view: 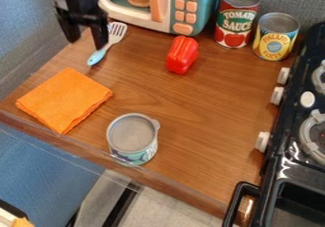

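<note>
The black gripper (85,38) hangs at the upper left over the wooden counter, open, its two fingers apart with nothing held between them. Nearest to it is a spatula (105,49) with a light blue handle and a white slotted head, lying just right of the fingers. Below, an orange folded cloth (64,99) lies flat at the counter's left. A red bell pepper (182,55) rests at the upper middle. Close to the front edge stands a can (132,138) with a grey lid and a teal label.
A toy microwave (166,7) stands at the back, with a tomato sauce can (236,22) and a yellow pineapple can (275,37) to its right. The black stove (285,140) with white knobs borders the counter on the right. Its oven door with a dark handle is at the lower right.
</note>
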`<action>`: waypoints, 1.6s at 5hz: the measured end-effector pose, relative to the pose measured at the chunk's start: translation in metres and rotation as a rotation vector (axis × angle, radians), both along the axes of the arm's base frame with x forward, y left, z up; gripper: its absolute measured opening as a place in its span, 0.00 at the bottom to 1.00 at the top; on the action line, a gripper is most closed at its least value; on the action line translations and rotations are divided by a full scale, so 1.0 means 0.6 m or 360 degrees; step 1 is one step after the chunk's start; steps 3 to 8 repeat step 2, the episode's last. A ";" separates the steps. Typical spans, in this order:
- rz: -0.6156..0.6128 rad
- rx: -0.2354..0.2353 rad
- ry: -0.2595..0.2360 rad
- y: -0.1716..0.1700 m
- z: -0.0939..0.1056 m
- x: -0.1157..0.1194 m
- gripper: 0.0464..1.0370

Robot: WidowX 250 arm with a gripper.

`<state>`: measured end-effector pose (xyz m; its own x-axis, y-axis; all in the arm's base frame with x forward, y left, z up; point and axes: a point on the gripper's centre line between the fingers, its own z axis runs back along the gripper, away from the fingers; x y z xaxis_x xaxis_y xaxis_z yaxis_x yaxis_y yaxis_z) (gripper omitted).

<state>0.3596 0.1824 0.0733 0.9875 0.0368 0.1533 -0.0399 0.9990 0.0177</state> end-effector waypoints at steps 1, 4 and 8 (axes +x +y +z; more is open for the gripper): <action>-0.0023 -0.0002 -0.0031 -0.002 0.020 -0.001 0.96; -0.0019 -0.0008 -0.0016 0.003 0.019 -0.007 0.96; -0.0019 -0.0008 -0.0016 0.003 0.019 -0.007 0.96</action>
